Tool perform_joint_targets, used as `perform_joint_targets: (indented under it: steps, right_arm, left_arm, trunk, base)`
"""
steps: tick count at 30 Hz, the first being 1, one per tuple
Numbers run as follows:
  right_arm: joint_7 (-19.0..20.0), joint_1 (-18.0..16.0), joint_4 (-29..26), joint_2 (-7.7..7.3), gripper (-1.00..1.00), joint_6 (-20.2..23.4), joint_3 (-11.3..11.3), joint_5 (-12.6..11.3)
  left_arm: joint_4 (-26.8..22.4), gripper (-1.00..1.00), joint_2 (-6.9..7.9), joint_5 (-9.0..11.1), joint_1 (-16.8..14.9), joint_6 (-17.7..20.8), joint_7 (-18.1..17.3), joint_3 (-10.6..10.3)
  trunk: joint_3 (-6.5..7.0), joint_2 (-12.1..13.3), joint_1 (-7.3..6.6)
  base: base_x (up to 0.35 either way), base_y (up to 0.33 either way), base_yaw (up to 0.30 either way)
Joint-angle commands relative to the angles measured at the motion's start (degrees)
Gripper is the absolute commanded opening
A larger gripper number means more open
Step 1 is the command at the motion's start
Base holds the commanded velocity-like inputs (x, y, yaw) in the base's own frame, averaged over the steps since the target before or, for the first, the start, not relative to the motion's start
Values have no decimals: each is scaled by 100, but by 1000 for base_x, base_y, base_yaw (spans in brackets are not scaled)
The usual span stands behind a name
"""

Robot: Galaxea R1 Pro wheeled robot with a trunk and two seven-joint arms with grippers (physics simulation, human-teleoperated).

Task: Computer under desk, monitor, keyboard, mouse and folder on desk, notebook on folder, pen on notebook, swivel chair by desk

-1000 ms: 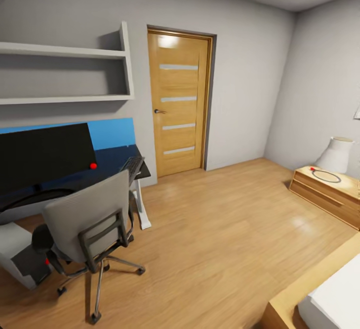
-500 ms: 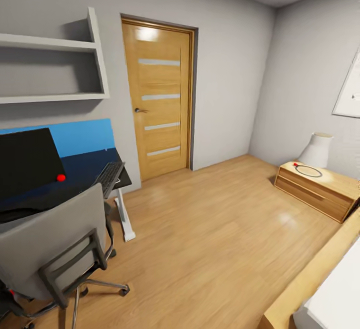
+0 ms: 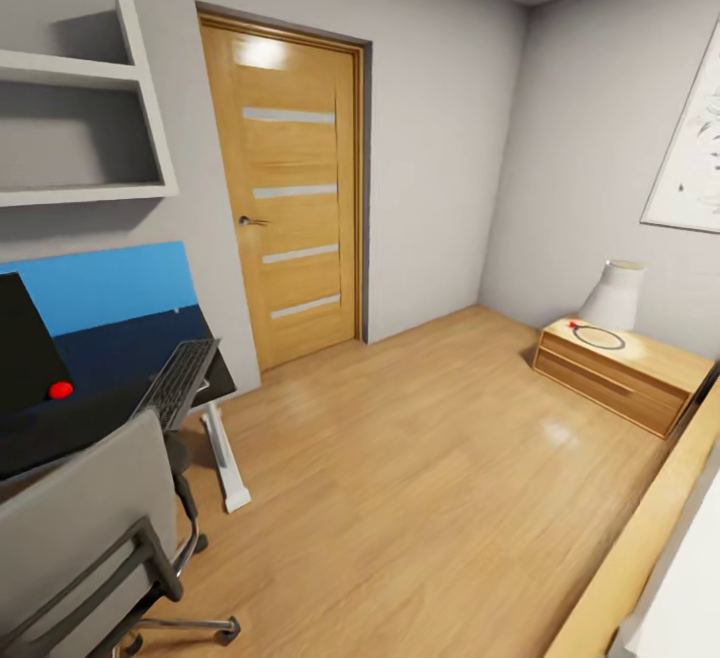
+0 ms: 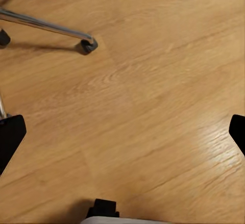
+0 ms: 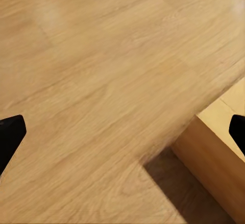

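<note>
The dark desk [image 3: 110, 413] with a blue back panel stands at the left of the head view. On it are the black monitor's edge [image 3: 20, 353], a small red object [image 3: 61, 390] and the black keyboard [image 3: 180, 379], which overhangs the desk's right end. The grey swivel chair [image 3: 80, 533] stands in front of the desk, cut by the frame; its seat is hidden. In the left wrist view my left gripper [image 4: 122, 134] hangs open over the floor near a chair leg and caster [image 4: 88, 45]. My right gripper [image 5: 122, 134] is open above the floor beside a wooden bed frame [image 5: 217, 155].
A wooden door [image 3: 290, 188] is shut in the far wall. Wall shelves [image 3: 80, 128] hang above the desk. At the right stands a low wooden nightstand [image 3: 620, 373] with a white lamp [image 3: 612, 295] and a dark ring [image 3: 598, 337]. The bed's wooden edge [image 3: 640, 548] runs along the lower right.
The whole view has swung to the right, so the camera moved: desk, monitor and chair slid toward the left edge and a wall picture came into sight at the right.
</note>
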Motion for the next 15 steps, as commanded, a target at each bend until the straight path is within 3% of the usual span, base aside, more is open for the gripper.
perform_joint_targets:
  steps: [1,15]
  right_arm:
    - [-8,-3,2,3,100,-17,-10,2]
    - [-5,-3,233,-20,100,-17,-11,10]
  left_arm:
    - [-3,100,-1,17,-1,-11,4,0]
    - [-1,100,-10,17,-1,-10,4,-9]
  trunk:
    - [-7,-3,4]
    - [-10,-3,4]
  base:
    - [320,98,-7]
    - [321,14,-1]
